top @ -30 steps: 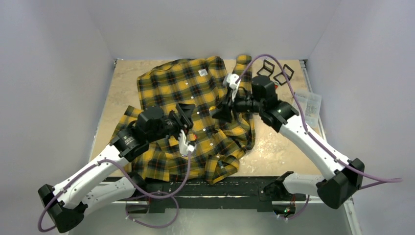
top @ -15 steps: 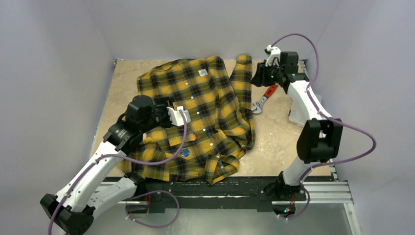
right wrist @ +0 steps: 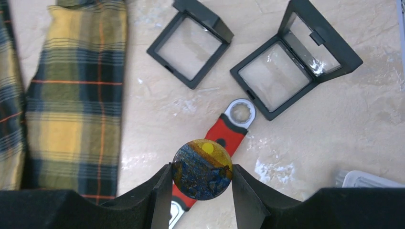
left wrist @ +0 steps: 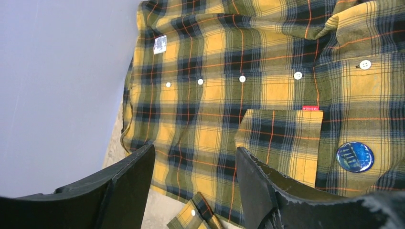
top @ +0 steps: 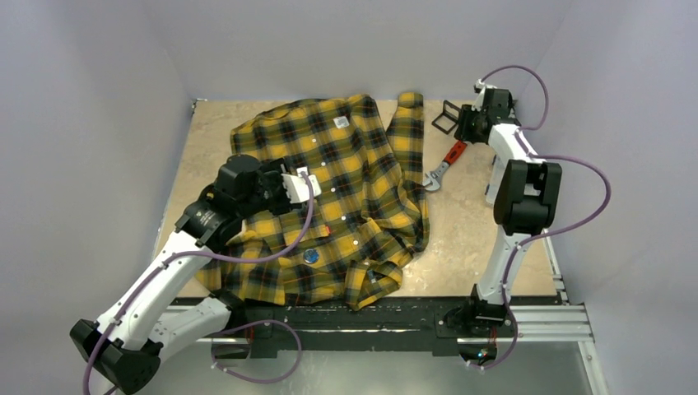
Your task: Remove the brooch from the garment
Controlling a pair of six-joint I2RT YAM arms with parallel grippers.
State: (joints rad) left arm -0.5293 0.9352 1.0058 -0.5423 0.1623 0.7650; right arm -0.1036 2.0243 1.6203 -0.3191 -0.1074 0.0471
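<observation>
The garment, a yellow and black plaid shirt, lies spread on the table. A round blue brooch sits on it beside the chest pocket, also in the left wrist view. My left gripper hangs open and empty above the shirt, its gap over the shirt's front. My right gripper is at the back right. It is shut on a second round brooch, blue and yellow, held above the table beside the shirt sleeve.
A red-handled wrench lies right of the sleeve, under the held brooch. Two black display boxes stand open at the back right. A clear plastic box lies at the right edge. Walls close three sides.
My right arm swung from over the shirt to the back right corner, carrying the blue and yellow brooch. My left arm drew back leftward, uncovering the blue brooch on the shirt.
</observation>
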